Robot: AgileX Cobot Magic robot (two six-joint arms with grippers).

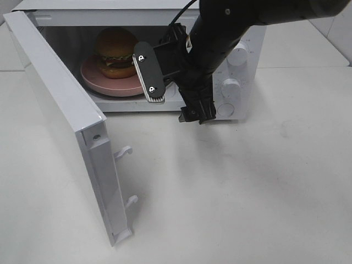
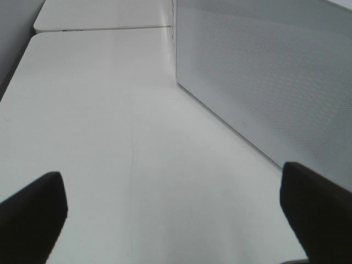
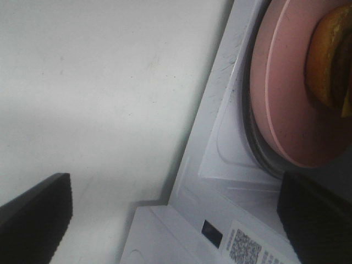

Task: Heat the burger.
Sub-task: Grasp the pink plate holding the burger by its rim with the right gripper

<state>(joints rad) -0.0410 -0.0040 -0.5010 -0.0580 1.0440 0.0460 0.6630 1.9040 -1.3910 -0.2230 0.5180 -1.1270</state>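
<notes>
The burger (image 1: pixel 116 52) is inside the microwave (image 1: pixel 250 41). It sits on a round pink plate (image 1: pixel 107 82). The burger is a bit past the right gripper (image 3: pixel 176 217), deeper in the box. Nothing touches it.

The right gripper is wide open and holds nothing. It hangs at the front edge of the microwave's mouth. One black finger (image 3: pixel 316 220) is over the microwave floor, close to the rim of the plate. The other finger (image 3: pixel 33 220) is out over the white table (image 1: pixel 247 192). Near the gripper, on the microwave's front edge, is a sticker (image 3: pixel 245 248) with a square code.

Two white knobs (image 1: pixel 231 87) sit on the microwave front, just beside the right arm, on the side away from the door. The microwave door (image 1: pixel 55 104) stands wide open on the other side of the gripper.

The left gripper (image 2: pixel 176 220) is wide open too, with nothing in it. It hangs over the table, and the dotted face of the door stands close by one of its fingers.
</notes>
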